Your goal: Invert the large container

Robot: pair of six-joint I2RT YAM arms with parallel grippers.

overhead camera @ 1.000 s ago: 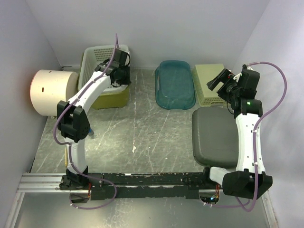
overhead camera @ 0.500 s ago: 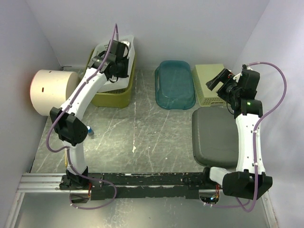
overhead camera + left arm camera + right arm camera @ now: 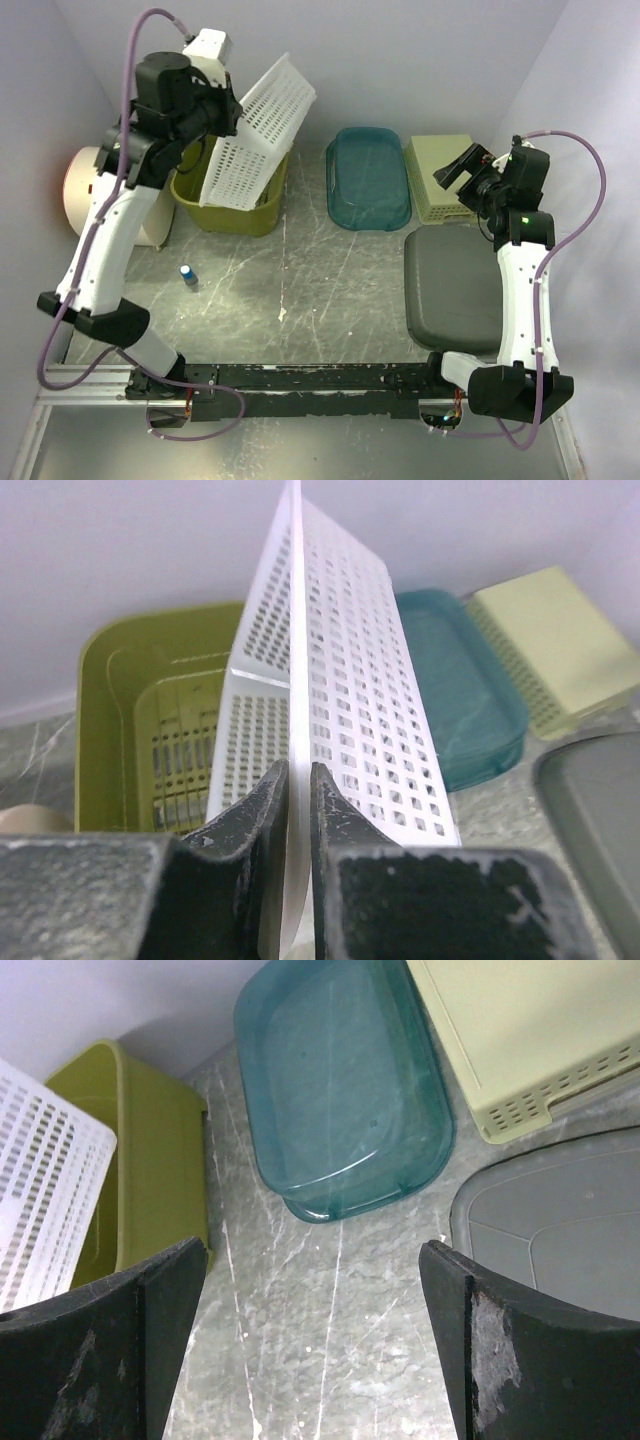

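A second ago the white basket (image 3: 255, 140) sat nested flat in the olive-green bin (image 3: 238, 215), with your left arm stretched low across it. Now the basket is pulled up and tipped steeply on its side. Its upper edge leans toward the back wall, and its lower end is at the bin's mouth; you cannot tell whether the two touch. It is not yet upside down. The bin has stayed on the tabletop (image 3: 330, 290) at the back left.

Your left arm has swung up and to the left. Its elbow is low near the left wall, its forearm rises steeply, and its wrist is high above the bin. In the wrist view the left fingers (image 3: 283, 792) are pinched narrow on the basket's thin perforated wall, one on each face.

Your right arm has not moved. It stands bent over the grey lid (image 3: 450, 285) with its wrist near the pale yellow basket (image 3: 432, 178). The right fingers (image 3: 455, 172) are spread wide and hold nothing.

The teal container (image 3: 368, 180) lies between the bin and the yellow basket. A small blue bottle (image 3: 186, 273) stands on the tabletop in front of the bin, with a cream cylinder (image 3: 78, 180) behind your left arm.
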